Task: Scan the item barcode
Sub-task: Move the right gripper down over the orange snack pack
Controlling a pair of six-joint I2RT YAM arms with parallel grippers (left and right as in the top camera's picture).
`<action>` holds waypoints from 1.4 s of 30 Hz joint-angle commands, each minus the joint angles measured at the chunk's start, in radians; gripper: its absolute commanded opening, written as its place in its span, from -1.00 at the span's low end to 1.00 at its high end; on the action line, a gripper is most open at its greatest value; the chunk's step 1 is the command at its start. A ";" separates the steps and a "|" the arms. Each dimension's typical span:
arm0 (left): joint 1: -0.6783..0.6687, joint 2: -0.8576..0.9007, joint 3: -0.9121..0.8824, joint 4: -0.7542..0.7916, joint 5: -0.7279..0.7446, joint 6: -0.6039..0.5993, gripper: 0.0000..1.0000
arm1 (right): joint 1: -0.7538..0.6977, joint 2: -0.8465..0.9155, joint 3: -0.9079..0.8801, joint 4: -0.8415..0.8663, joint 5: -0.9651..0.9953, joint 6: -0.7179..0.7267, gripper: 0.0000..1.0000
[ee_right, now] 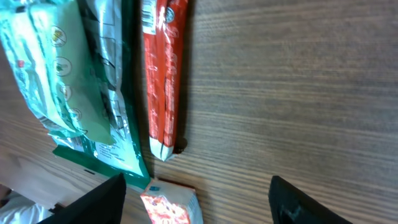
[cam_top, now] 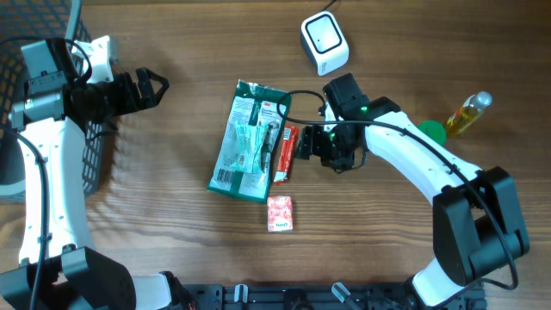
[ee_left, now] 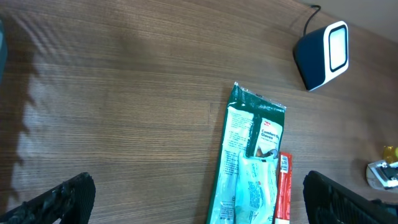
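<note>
A green and white packet (cam_top: 248, 142) lies in the middle of the table, also in the left wrist view (ee_left: 249, 168) and the right wrist view (ee_right: 74, 81). A red stick pack (cam_top: 287, 153) lies along its right side (ee_right: 165, 74). A small pink box (cam_top: 280, 213) sits below them (ee_right: 171, 208). The white scanner (cam_top: 325, 43) stands at the back (ee_left: 323, 55). My right gripper (cam_top: 307, 145) hovers just right of the red pack, open and holding nothing (ee_right: 199, 205). My left gripper (cam_top: 153, 89) is wide open at the far left, holding nothing (ee_left: 199, 208).
A black mesh basket (cam_top: 86, 146) stands at the left edge under the left arm. A yellow bottle (cam_top: 467, 114) and a green object (cam_top: 433, 131) sit at the right, behind the right arm. The scanner's cable runs off the back edge.
</note>
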 commanded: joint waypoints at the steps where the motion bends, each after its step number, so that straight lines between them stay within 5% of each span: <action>1: -0.002 0.005 0.005 0.002 0.011 0.015 1.00 | 0.003 0.010 -0.008 -0.001 0.013 -0.002 0.43; 15: -0.002 0.005 0.005 0.002 0.011 0.015 1.00 | 0.008 0.010 -0.008 -0.064 0.013 -0.003 0.43; 23: -0.002 0.005 0.005 0.003 0.011 0.015 1.00 | 0.151 0.010 -0.008 -0.063 0.018 0.000 0.41; 32: -0.002 0.005 0.005 0.003 0.011 0.015 1.00 | 0.368 0.010 -0.009 -0.074 0.117 0.168 0.13; 42: -0.002 0.005 0.005 0.003 0.011 0.015 1.00 | 0.383 0.010 -0.009 -0.151 0.130 0.192 0.07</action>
